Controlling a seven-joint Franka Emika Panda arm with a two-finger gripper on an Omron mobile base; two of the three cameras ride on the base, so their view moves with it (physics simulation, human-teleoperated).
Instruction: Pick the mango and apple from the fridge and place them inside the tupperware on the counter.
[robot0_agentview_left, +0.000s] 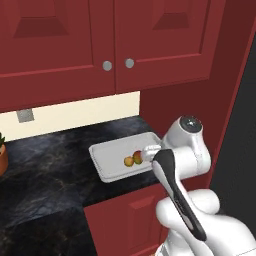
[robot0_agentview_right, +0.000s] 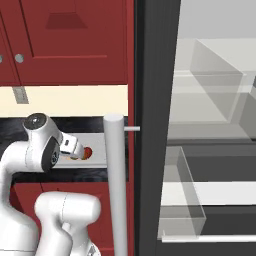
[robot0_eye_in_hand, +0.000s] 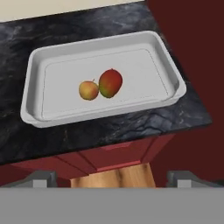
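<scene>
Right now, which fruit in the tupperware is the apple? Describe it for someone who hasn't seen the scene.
Find the black marbled counter under the dark-red cabinets, next to the fridge. On it sits a shallow light-grey tupperware with two fruits touching near its middle. The apple is the smaller, round, yellow-orange one; the mango beside it is larger, oval and red-green.

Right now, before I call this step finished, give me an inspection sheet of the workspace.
Surface: black marbled stone counter, bare around the tray.
Job's things: red-green oval mango and small orange-yellow round apple lie side by side in the shallow light-grey tupperware; black fridge stands open.
Clutter: potted plant at the counter's far left.
Gripper: two-finger gripper open, holding nothing.
Cables: nothing seen.
Surroundings: dark-red cabinets, wall outlet.
</scene>
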